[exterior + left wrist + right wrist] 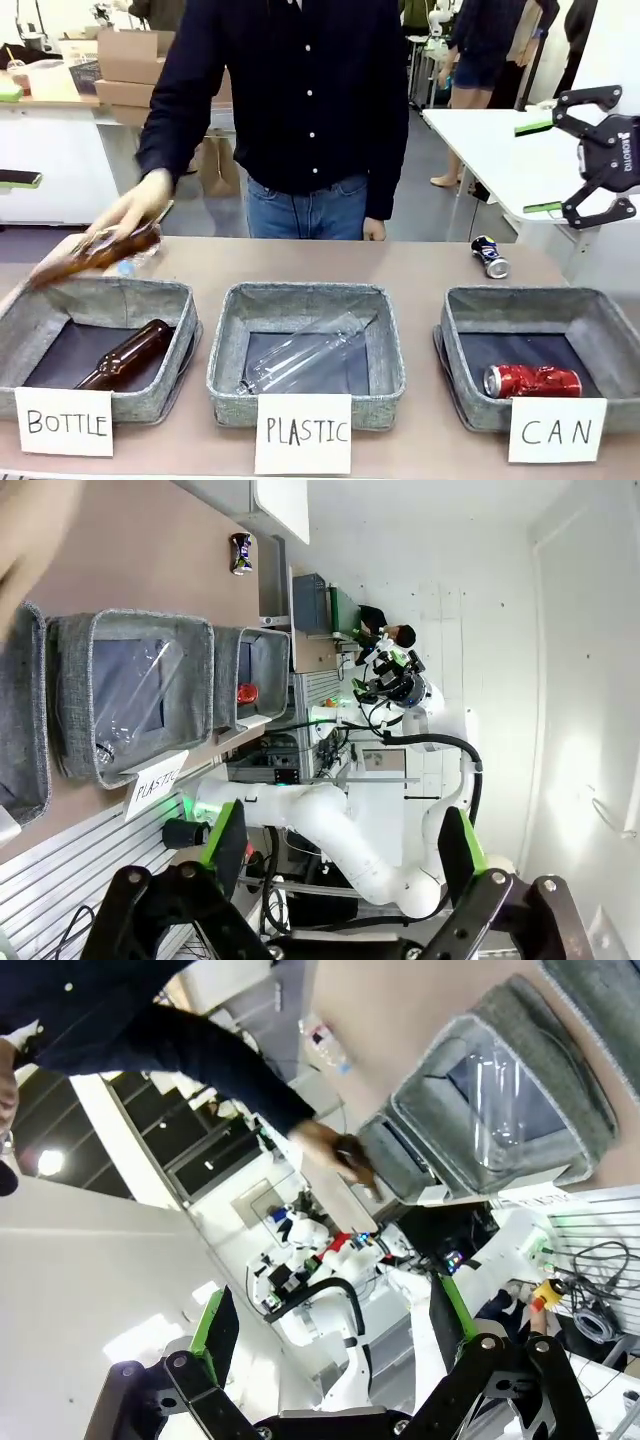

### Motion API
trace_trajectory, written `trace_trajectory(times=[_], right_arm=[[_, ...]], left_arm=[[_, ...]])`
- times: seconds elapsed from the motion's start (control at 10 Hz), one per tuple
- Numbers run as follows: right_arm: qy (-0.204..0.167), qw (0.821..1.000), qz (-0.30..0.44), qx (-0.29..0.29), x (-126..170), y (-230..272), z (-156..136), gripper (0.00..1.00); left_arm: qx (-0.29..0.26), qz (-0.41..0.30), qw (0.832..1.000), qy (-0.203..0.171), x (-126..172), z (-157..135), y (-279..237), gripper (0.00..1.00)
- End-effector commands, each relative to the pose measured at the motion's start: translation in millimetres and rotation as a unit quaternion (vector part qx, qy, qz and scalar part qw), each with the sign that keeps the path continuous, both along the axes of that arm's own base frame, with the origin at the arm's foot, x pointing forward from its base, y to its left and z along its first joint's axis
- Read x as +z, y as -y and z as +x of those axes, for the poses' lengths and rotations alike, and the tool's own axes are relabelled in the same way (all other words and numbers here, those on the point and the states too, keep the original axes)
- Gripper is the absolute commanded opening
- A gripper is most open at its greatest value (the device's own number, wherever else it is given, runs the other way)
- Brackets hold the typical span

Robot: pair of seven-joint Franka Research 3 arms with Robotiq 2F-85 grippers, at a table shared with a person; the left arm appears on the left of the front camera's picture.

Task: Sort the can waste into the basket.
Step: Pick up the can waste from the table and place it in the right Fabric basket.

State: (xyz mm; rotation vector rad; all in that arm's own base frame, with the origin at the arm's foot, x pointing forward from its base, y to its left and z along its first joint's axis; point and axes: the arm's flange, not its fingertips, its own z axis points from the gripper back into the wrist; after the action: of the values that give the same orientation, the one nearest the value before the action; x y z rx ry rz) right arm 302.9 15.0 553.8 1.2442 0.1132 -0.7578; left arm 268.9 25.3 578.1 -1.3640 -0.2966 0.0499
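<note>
Basket [540, 302] w/ can [532, 381], PLASTIC bin [305, 296] beside

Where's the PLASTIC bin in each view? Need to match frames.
Front: PLASTIC bin, bottom centre.
Left wrist: PLASTIC bin, left of centre, turned sideways.
Right wrist: PLASTIC bin, upper right, tilted.
Shared landmark: the clear bottle lying inside it.
</note>
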Motion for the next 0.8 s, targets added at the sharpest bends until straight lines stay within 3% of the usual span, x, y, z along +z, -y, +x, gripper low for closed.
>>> trace_trajectory(times=[0.0, 0.7], right_arm=[[0.007, 1.0, -0.01, 0.007, -2.5, 2.0, 0.1, 1.0], [0.007, 1.0, -0.01, 0.007, -2.5, 2.0, 0.1, 1.0]], left_arm=[[-0.002, -0.012, 1.0, -0.001, 3.4, -1.6, -2.1, 1.0], [-0.002, -0.012, 1.0, -0.001, 3.4, -1.6, -2.1, 1.0]])
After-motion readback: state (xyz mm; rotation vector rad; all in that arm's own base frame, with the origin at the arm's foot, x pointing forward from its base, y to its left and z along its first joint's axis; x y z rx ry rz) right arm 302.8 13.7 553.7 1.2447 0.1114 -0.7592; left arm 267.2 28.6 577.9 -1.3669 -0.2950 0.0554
